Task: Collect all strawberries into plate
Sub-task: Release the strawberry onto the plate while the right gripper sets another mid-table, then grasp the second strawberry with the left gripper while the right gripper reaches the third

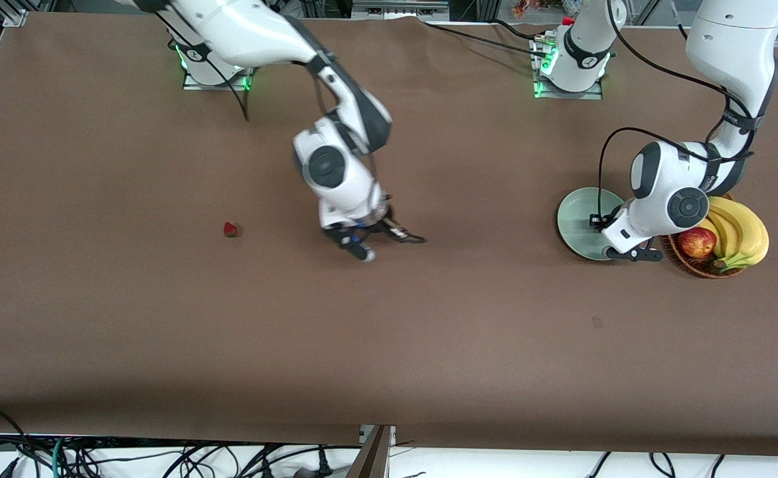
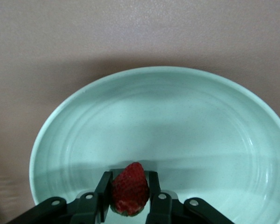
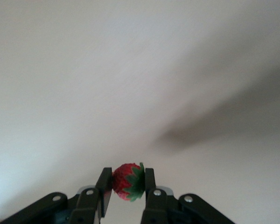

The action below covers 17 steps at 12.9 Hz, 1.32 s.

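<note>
Loose strawberry (image 1: 230,229) sits on desk, right arm's end. Your left hand (image 2: 129,205) pinches a berry (image 2: 129,195) over plate (image 2: 186,121), near its middle: lower, then release. Right hand (image 3: 126,193) grips another berry (image 3: 128,181) mid-desk.

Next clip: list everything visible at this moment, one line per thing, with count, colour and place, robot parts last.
strawberries: three, red; one loose on the table toward the right arm's end, one in the left gripper, one in the right gripper.
plate: one, pale mint green, toward the left arm's end, beside the basket.
basket: one, brown wicker, holding the fruit.
apple: one, red-yellow, in the basket.
bananas: one bunch, yellow, in the basket.
table: one, brown.
left gripper: over the plate, clamping a strawberry.
right gripper: over mid-table, clamping a strawberry.
</note>
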Tool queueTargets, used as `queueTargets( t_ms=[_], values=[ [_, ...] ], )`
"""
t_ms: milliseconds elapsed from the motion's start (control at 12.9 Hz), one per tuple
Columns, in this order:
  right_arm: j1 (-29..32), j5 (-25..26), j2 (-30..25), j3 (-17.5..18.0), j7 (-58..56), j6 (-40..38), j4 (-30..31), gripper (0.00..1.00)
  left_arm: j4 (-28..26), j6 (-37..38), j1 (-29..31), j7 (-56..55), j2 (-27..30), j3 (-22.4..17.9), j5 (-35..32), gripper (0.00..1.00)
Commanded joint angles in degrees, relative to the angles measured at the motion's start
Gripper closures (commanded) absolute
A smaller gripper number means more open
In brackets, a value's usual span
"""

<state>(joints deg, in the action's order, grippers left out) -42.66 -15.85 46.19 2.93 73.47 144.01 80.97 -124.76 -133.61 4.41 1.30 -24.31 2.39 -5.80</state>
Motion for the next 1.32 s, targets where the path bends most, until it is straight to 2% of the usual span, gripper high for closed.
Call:
queueTargets(
  t_ms=[0, 77, 232, 387, 465, 542, 697, 852, 929, 1084, 1239],
  values=[
    [-5.57, -0.68, 8.82, -0.73, 7.90, 11.08, -7.49, 0.70, 0.57, 1.68, 0.77, 2.74, 0.93, 0.51, -1.23, 0.00],
    [-6.98, -0.59, 9.53, -0.82, 9.40, 13.29, -7.49, 0.70, 0.57, 2.73, 0.77, 2.75, 1.89, 0.51, -1.23, 0.00],
    [-10.06, -0.33, 10.06, -1.43, 12.83, 17.17, -7.23, 0.60, 1.45, 7.29, 0.77, 3.10, 4.52, 0.60, -1.23, 0.00],
    [-10.08, -0.41, 9.27, -1.61, 13.02, 17.09, -7.05, 0.54, 2.24, 11.08, 0.77, 3.01, 7.69, 0.69, -1.14, 0.00],
    [-9.55, -0.59, 8.14, -1.87, 12.84, 16.40, -6.88, 0.31, 2.33, 11.88, 0.77, 3.01, 9.36, 0.69, -0.62, 0.00],
    [-9.29, -0.33, 7.17, -3.18, 12.14, 14.39, -6.79, 0.15, 2.33, 11.97, 0.69, 2.84, 10.76, 0.78, -0.27, 0.00],
    [-8.85, -0.15, 4.54, -6.26, 9.69, 8.69, -6.61, 0.12, 3.55, 11.53, 0.25, 2.13, 12.70, 1.65, 2.79, 0.00],
    [-7.27, -0.32, 0.50, -8.19, 0.76, -1.57, -5.83, 0.12, 5.40, 11.10, 0.07, 1.87, 13.15, 3.23, 5.18, 0.00],
    [-6.31, -0.32, -2.22, -9.51, -4.25, -7.37, -4.60, 0.12, 5.67, 9.88, -0.10, 0.13, 12.98, 4.72, 5.88, 0.00],
    [-3.85, -0.32, -6.62, -11.70, -15.92, -17.49, -1.79, 0.12, 6.02, 7.67, -0.72, -7.58, 11.58, 10.24, 5.10, 0.00],
    [-3.22, -0.32, -11.27, -17.13, -31.46, -24.01, 3.90, 0.12, 9.96, 7.67, -4.03, -17.41, 7.64, 14.03, 5.10, 0.00]
  ],
)
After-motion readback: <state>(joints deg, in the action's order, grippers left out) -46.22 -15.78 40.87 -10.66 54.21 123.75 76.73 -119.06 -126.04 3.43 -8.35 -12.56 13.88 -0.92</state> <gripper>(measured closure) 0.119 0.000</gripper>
